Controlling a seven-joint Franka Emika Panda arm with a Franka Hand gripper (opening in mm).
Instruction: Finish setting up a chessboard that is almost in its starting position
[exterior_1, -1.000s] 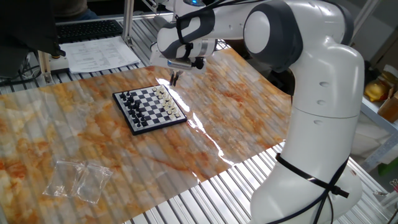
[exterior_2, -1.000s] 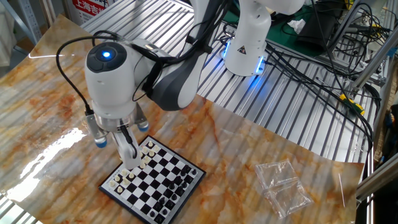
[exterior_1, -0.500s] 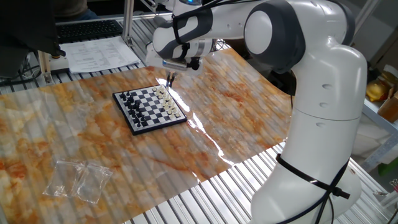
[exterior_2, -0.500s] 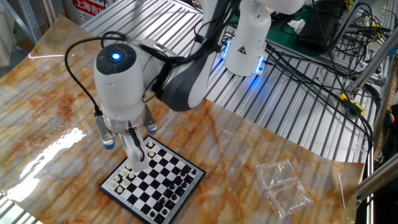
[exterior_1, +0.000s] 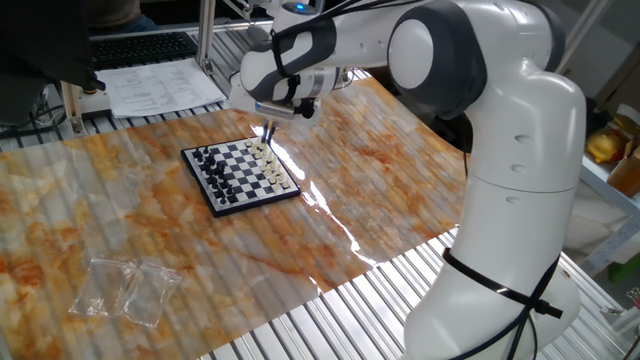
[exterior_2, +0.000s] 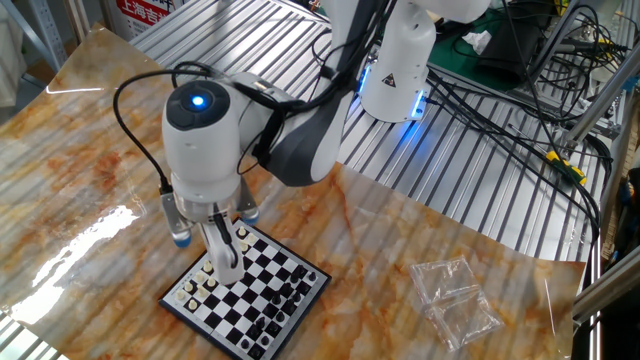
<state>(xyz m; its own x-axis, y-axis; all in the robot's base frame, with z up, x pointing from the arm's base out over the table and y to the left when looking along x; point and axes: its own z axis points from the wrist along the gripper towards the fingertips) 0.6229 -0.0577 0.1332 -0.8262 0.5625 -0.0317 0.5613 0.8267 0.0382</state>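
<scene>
**Robot hand lowered over the white side of a small chessboard**

The hand (exterior_1: 267, 133) is seen pointing straight down over the chessboard (exterior_1: 240, 174), at the edge where the cream-white pieces (exterior_1: 264, 157) are lined up. In the other fixed view the hand (exterior_2: 228, 268) is seen low among those pieces, with its fingers (exterior_2: 224, 252) drawn close together into one narrow shape. Whether a piece is pinched between them cannot be told, since the tips are too small and are partly hidden by the wrist above.

The chessboard is a small square board with black and white squares and a dark frame. It is laid flat on the surface (exterior_1: 150, 230), which is covered by a glossy sheet patterned in orange and cream marble. The black pieces (exterior_1: 208, 160) are ranged along the board edge opposite the white ones, and a few pieces are scattered on inner squares.

Above the hand, a bulky white and grey arm (exterior_1: 470, 90) is curved over from a tall base at the right of one fixed view. Two clear plastic bags (exterior_1: 128, 288) are lain on the sheet, well apart from the board. Printed papers (exterior_1: 165, 85) are spread on the metal slats beyond the sheet.
</scene>
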